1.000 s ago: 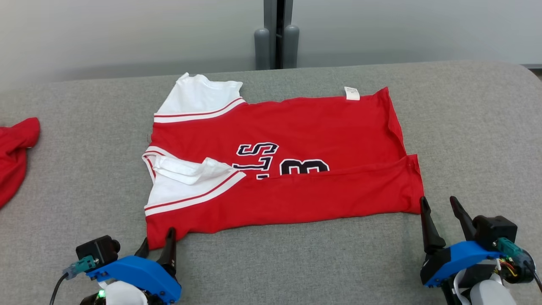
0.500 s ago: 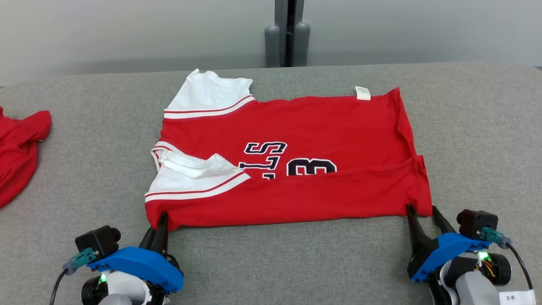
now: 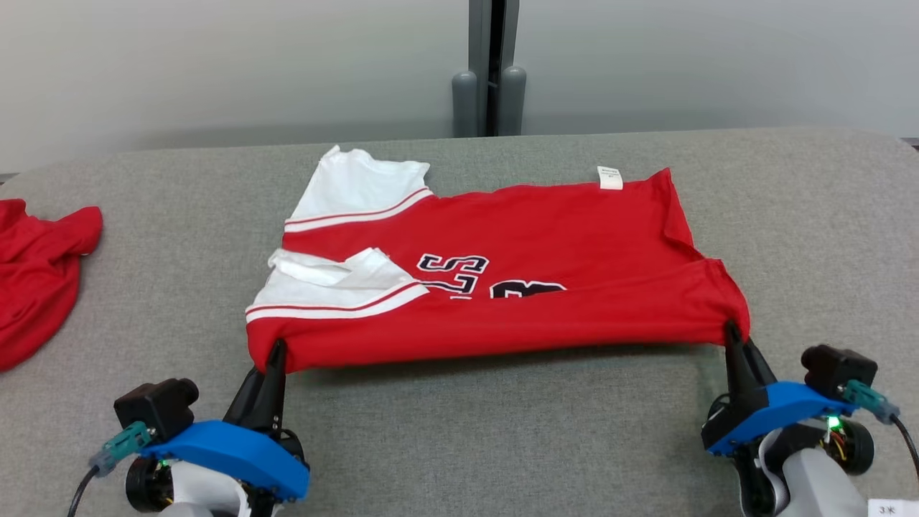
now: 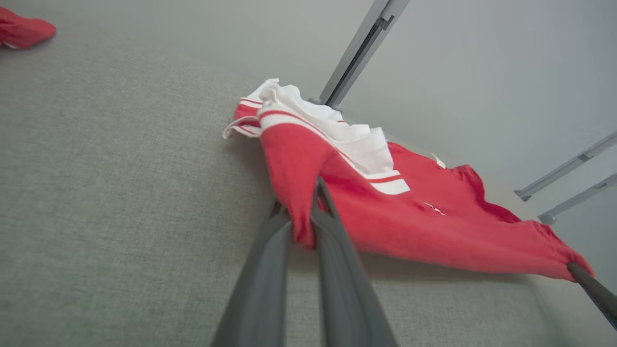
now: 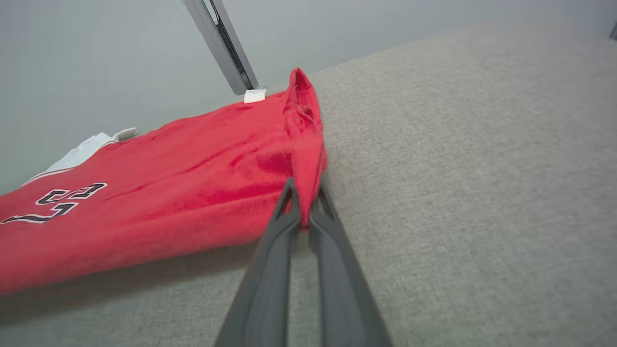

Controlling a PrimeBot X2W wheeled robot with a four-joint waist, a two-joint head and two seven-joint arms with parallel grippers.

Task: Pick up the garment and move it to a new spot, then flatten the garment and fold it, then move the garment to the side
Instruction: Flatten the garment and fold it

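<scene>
In the head view a red shirt with white sleeves and dark lettering lies across the middle of a grey padded table, its near edge folded over and raised, a shadow beneath it. The left gripper pinches the near left corner, its jaws pressed together on the cloth. The right gripper pinches the near right corner the same way. A white label sits at the shirt's far edge, and another red cloth lies at the table's far left. In the left wrist view the two dark fingers clamp a red corner between them, and the shirt stretches off to the right, where the other gripper's finger holds its far end. In the right wrist view the fingers close on a bunched red corner, with the shirt spreading left and bare table to the right.
</scene>
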